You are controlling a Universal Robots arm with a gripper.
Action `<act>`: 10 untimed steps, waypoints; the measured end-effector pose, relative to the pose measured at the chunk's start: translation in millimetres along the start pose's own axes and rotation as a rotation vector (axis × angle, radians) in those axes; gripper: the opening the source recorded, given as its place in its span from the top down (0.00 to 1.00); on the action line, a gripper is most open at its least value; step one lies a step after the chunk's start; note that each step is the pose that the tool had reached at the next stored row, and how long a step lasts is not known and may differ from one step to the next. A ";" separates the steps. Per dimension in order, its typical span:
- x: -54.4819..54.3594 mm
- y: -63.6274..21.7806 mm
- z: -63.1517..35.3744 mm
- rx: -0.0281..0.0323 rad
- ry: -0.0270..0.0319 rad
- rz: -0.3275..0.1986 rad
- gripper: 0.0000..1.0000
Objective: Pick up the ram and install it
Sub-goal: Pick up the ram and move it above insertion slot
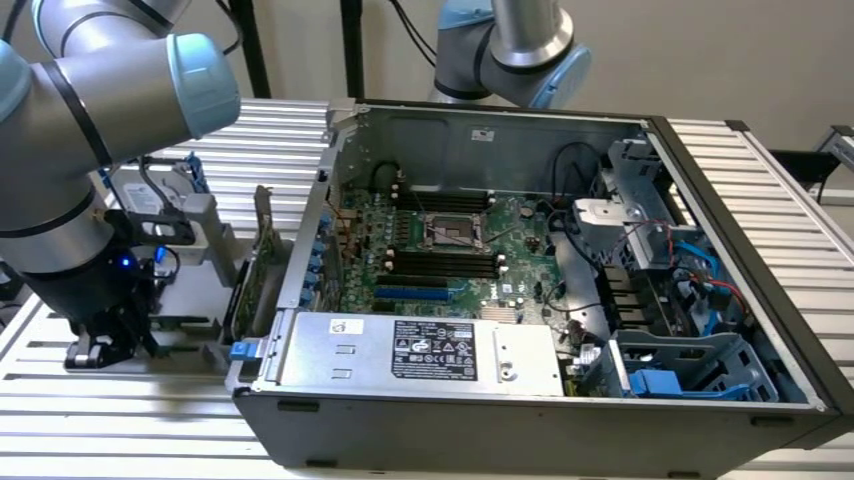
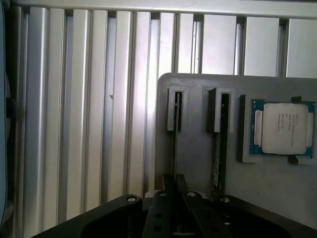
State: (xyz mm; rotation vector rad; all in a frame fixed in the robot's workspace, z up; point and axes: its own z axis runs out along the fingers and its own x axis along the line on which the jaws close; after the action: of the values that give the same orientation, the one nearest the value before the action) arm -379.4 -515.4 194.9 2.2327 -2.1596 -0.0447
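The ram is a thin dark stick standing on edge in a slot of the grey holder. My gripper is down over one end of it, with a black finger pressed against each side of the stick. A second thin stick stands in the neighbouring slot, untouched. In the exterior view my gripper is low over the holder, at the exterior view's left of the open computer case. The black memory slots lie on the motherboard inside the case.
A square silver processor chip sits in a recess of the holder beside the sticks. A tall green expansion card stands between my arm and the case wall. A silver power supply fills the case front. The ribbed aluminium table surrounds the holder.
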 end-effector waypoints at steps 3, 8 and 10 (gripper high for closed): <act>0.0 0.1 -2.0 -0.0003 0.0001 0.000 0.87; -0.1 0.5 -8.6 -0.0004 0.0002 0.000 0.87; -0.2 0.6 -12.4 -0.0004 0.0001 0.000 0.87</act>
State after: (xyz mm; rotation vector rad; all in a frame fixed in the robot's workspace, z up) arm -379.4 -515.2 207.3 2.2324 -2.1595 -0.0449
